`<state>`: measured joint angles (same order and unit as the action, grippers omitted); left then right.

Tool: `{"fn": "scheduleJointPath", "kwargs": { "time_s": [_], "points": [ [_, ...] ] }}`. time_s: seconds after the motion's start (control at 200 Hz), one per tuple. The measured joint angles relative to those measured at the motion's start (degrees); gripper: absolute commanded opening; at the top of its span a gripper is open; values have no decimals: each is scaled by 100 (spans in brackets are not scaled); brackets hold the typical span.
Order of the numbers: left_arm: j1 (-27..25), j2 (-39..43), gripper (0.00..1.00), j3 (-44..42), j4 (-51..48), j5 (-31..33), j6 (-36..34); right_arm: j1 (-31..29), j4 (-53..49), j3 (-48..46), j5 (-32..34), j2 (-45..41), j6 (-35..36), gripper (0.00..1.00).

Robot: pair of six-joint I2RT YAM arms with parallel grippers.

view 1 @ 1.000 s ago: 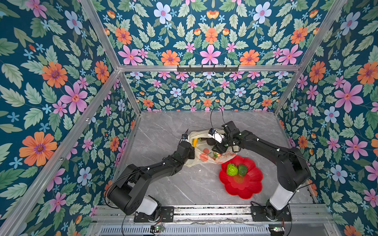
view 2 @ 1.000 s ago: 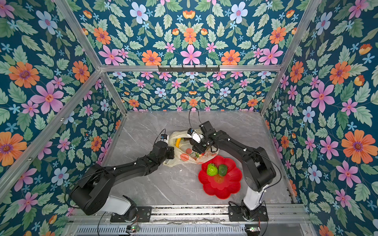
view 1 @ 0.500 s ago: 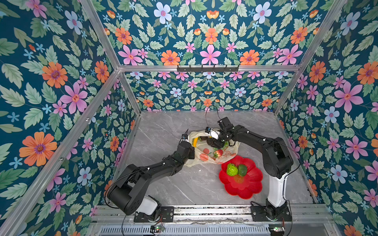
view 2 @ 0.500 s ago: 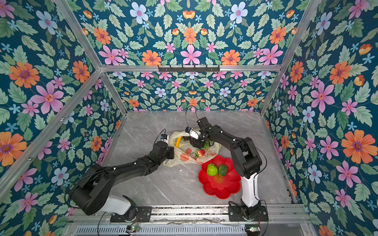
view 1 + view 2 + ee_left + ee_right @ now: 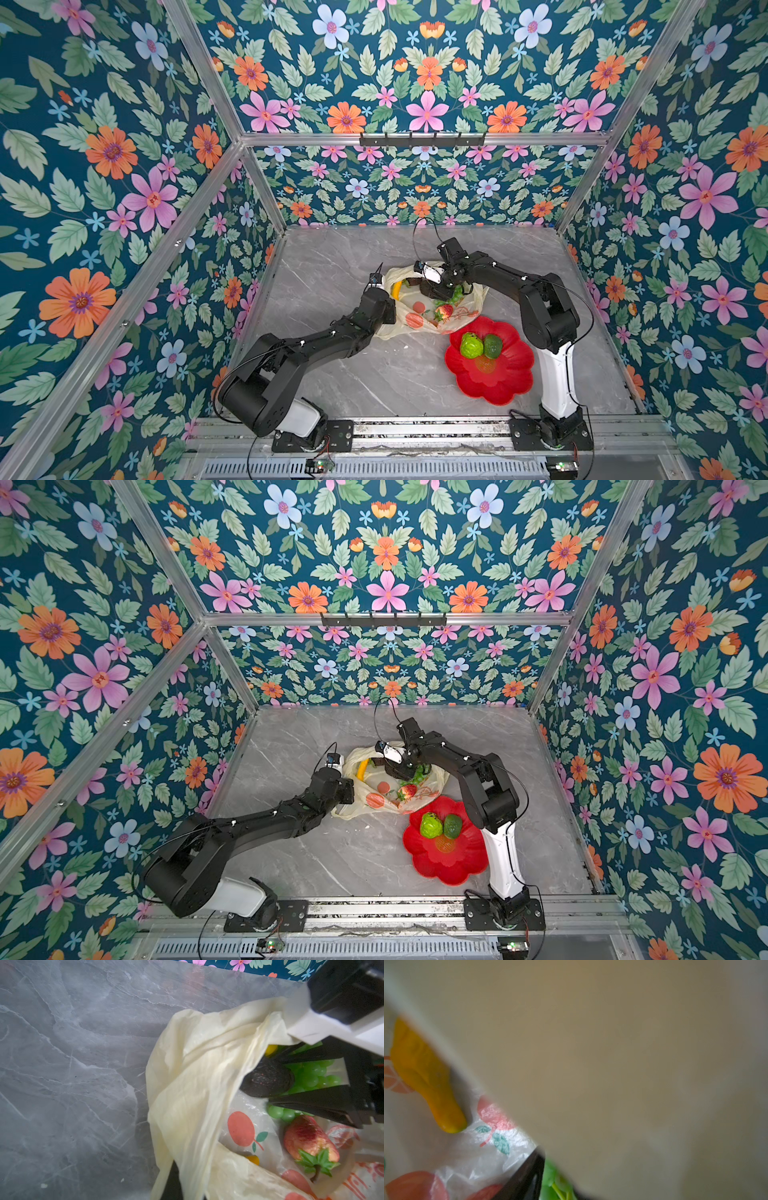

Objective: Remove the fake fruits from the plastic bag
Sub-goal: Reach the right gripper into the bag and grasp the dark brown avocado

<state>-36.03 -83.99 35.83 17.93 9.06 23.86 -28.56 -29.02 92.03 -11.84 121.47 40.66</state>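
The plastic bag (image 5: 419, 322) lies open on the table in both top views, cream with orange prints. My left gripper (image 5: 388, 309) is shut on its near-left edge; the film drapes over the fingers (image 5: 174, 1186). My right gripper (image 5: 269, 1081) reaches into the bag mouth, jaws open, with the green grapes between the fingers, a dark avocado (image 5: 268, 1080) just beyond the fingertips. A strawberry (image 5: 309, 1142) and a yellow banana (image 5: 425, 1078) also lie inside. Bag film blurs most of the right wrist view, where one finger (image 5: 525, 1178) shows.
A red flower-shaped dish (image 5: 490, 386) stands right of the bag, holding a green bumpy fruit (image 5: 471, 345) and a darker green fruit (image 5: 493, 345). Floral walls close in the grey marble table (image 5: 332, 257) on three sides. The dish's rim (image 5: 449, 870) touches the bag.
The right arm has folded up at the elbow and its gripper has gone deeper into the bag mouth, jaws narrowing a little. The left gripper has kept its hold on the bag.
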Motion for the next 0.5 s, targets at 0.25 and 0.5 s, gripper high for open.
{"fn": "scheduleJointPath", "kwargs": {
  "time_s": [0.25,0.5],
  "points": [
    [0,-4,5,0,0,20,0,-92,13,4,90,125,17,55],
    [0,-4,6,0,0,24,0,-138,68,-20,149,157,17,42]
  ]
}}
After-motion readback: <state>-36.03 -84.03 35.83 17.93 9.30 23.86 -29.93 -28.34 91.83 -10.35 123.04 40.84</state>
